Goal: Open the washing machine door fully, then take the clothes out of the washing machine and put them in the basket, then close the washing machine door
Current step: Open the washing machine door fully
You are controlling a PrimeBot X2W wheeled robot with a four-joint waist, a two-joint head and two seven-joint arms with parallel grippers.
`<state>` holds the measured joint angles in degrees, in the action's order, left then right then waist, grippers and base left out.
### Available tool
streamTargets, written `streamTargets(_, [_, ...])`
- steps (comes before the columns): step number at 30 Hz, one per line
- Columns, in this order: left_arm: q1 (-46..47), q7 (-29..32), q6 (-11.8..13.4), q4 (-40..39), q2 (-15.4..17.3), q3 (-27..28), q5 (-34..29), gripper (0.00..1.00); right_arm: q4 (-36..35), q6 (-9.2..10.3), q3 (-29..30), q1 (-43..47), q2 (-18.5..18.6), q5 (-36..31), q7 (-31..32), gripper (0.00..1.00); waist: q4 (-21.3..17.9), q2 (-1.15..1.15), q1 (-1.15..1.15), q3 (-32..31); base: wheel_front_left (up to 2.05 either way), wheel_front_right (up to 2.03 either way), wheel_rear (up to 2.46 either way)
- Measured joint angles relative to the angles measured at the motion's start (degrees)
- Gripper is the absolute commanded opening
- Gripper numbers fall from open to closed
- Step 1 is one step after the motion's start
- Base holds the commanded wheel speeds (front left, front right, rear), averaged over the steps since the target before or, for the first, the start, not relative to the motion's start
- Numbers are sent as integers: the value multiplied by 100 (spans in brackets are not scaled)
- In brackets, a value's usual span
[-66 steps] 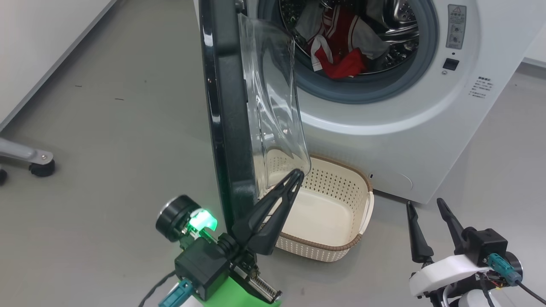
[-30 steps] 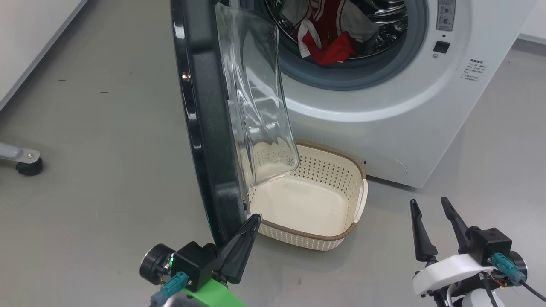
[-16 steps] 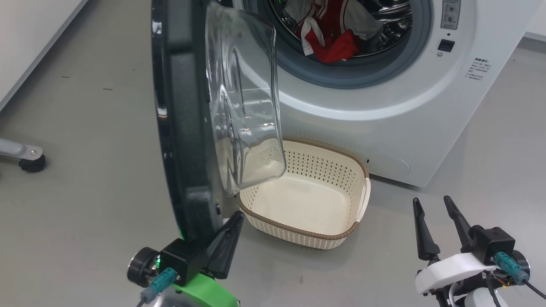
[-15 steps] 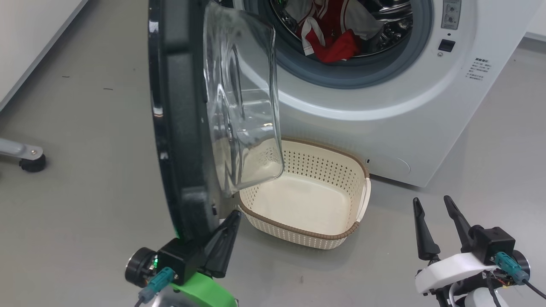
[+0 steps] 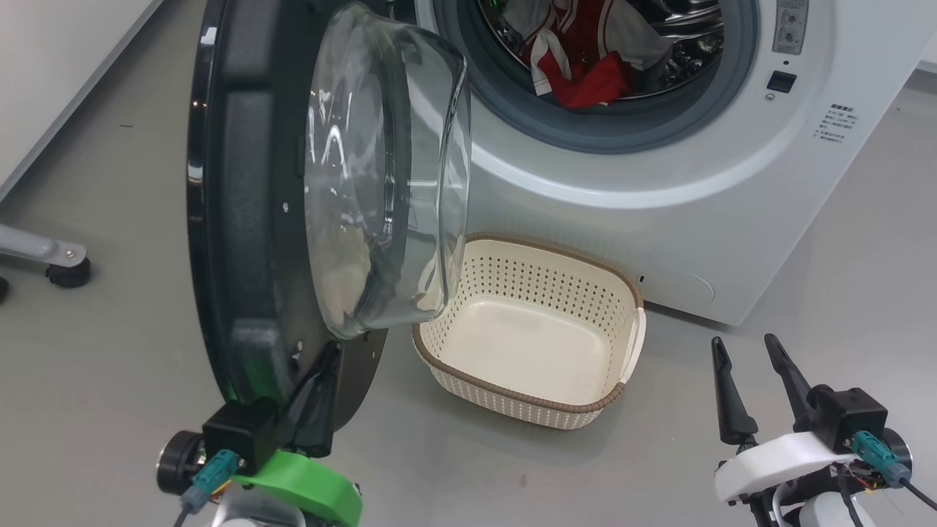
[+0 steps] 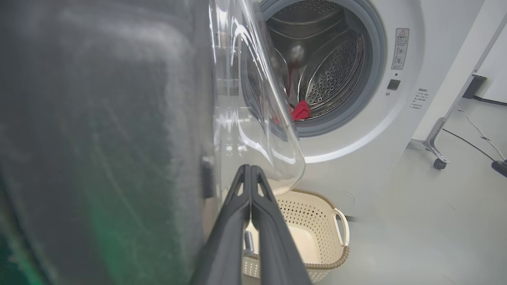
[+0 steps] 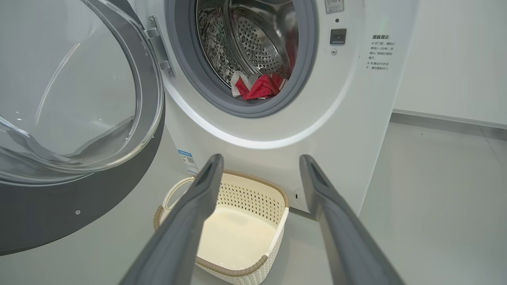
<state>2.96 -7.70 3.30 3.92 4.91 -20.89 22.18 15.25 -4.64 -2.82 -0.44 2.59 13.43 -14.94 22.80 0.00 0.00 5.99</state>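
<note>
The washing machine door (image 5: pixel 249 219) stands swung out to the left, its clear glass bowl (image 5: pixel 381 176) facing the white washing machine (image 5: pixel 659 219). My left gripper (image 5: pixel 333 351) is shut with nothing held and lies against the door's inner face, low down under the bowl. Its fingertips (image 6: pixel 250 168) meet just below the glass in the left wrist view. Red and white clothes (image 5: pixel 585 66) lie in the steel drum. The cream basket (image 5: pixel 512 395) sits on the floor below the opening, with nothing in it. My right gripper (image 5: pixel 743 344) hovers open at the lower right, its spread fingers (image 7: pixel 190 213) pointing at the basket (image 7: pixel 253 198) and the clothes (image 7: pixel 257 87).
A grey frame leg with a caster (image 5: pixel 66 271) stands on the floor at the far left, near a white wall. Another wheeled leg (image 6: pixel 439 162) and a cable lie right of the machine. Grey floor stretches between the basket and my right gripper.
The door has swung further open to the left, showing more of its inner face. My shut left gripper has moved left and down with it. The right gripper has stayed put.
</note>
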Motion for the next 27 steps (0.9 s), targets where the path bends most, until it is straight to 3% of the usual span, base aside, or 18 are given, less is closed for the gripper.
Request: streamTargets(27, [314,-454,240,528,151,1495,458,0,-147,-60,80,-207,-3,-214,0,100,-1,0,0,477,0,0,0])
